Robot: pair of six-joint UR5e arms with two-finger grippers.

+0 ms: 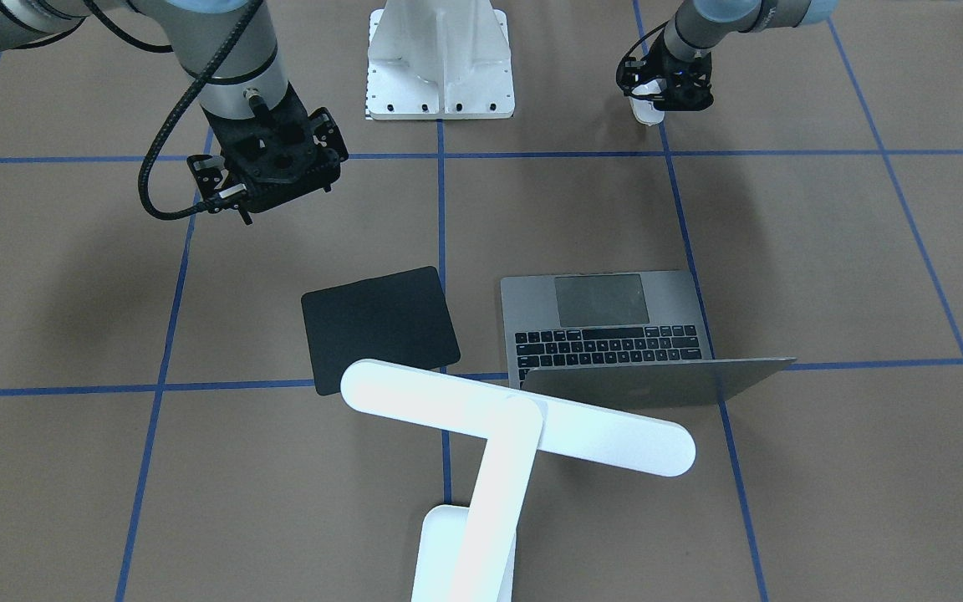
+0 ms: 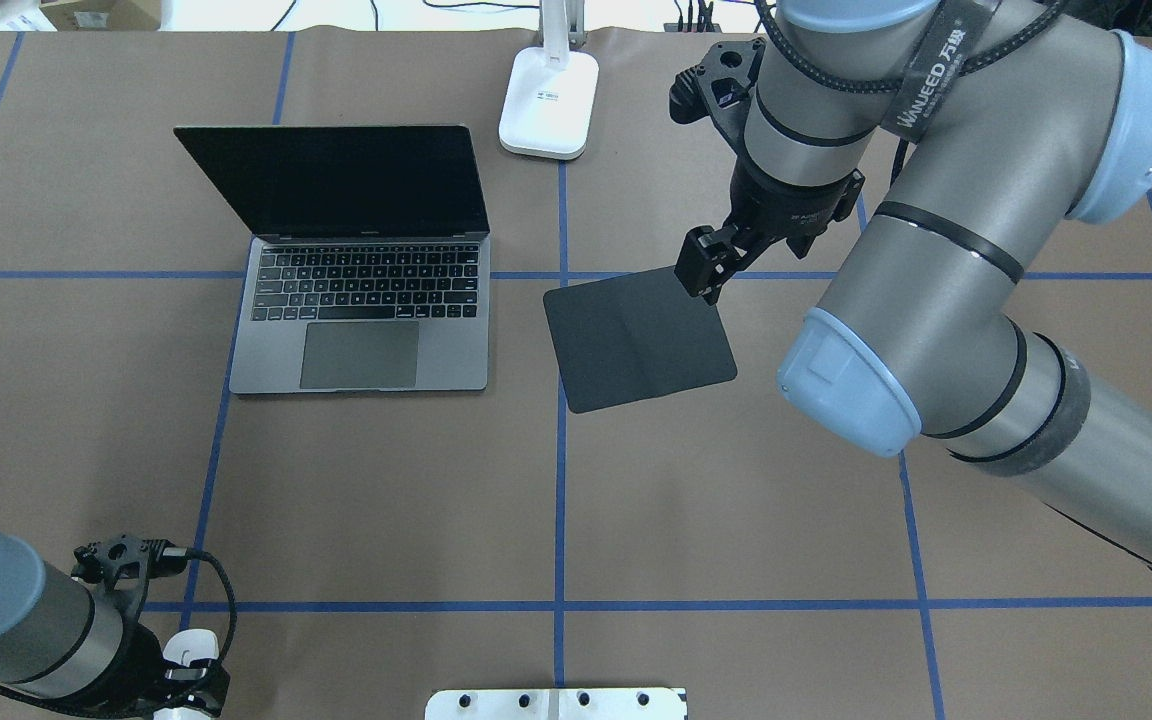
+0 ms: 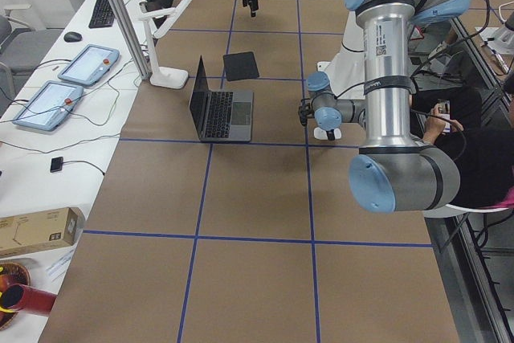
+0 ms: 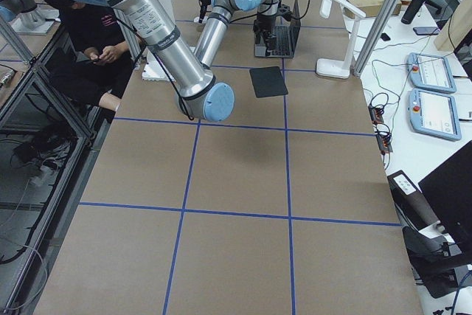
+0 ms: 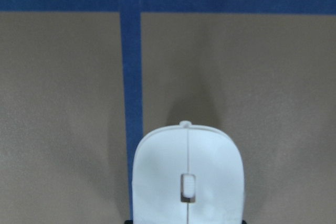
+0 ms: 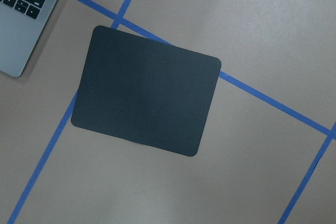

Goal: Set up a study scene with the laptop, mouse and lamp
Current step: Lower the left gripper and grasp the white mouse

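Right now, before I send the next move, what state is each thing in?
laptop: open, screen dark.
lamp: upright; lit or not unclear.
mouse pad: flat, bare.
mouse: at the left gripper, off the mouse pad; held.
right gripper: above the mouse pad's corner, empty; open.

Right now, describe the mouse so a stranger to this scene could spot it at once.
From the open laptop, look toward the robot's side of the table, where the left gripper hangs. In it is the mouse: a small glossy white oval with a scroll wheel, unlike the flat black square pad or the tall white lamp.
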